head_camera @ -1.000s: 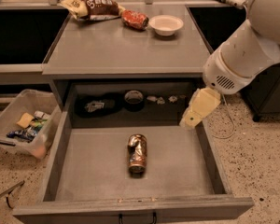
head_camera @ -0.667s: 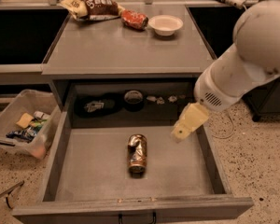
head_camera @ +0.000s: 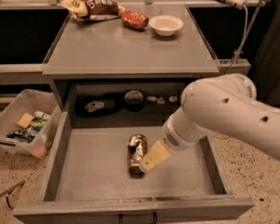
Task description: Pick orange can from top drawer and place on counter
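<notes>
The orange can [head_camera: 136, 150] lies on its side in the middle of the open top drawer [head_camera: 93, 174], its long axis running front to back. My gripper [head_camera: 151, 158] comes in from the right on the white arm and sits at the can's right side, partly covering its front end. The counter [head_camera: 126, 45] is the grey worktop above the drawer.
On the counter's back edge lie a brown-and-yellow snack bag [head_camera: 91, 6], a shiny red item [head_camera: 134, 19] and a white bowl [head_camera: 165, 24]. A clear plastic bin [head_camera: 23, 122] with scraps stands on the floor at left. Dark items [head_camera: 133, 98] sit in the shelf behind the drawer.
My arm has swung down and left from the drawer's right rear corner. The gripper has gone from beside the drawer wall to the can's right side. The can has not moved.
</notes>
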### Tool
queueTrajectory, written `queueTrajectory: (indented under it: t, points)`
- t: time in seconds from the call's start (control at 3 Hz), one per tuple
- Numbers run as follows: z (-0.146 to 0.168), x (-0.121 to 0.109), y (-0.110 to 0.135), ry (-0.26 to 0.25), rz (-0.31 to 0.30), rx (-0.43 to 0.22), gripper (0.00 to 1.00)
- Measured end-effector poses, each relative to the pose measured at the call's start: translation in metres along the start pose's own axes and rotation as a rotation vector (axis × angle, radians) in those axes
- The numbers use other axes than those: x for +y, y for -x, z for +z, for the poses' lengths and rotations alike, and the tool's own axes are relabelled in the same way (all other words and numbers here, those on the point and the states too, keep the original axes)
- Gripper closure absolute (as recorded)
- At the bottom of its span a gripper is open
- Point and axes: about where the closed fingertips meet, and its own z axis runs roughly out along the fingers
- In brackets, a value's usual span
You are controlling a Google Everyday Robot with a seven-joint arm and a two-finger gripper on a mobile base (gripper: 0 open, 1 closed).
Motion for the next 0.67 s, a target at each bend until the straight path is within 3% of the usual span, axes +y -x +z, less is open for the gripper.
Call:
queueTrajectory:
  t: [0.33, 0.67]
  points:
    - [0.043, -0.0028, 0.016, -0.019, 0.07, -0.007, 0.0]
    - [0.042, -0.003, 0.0185, -0.025, 0.14, -0.012, 0.0]
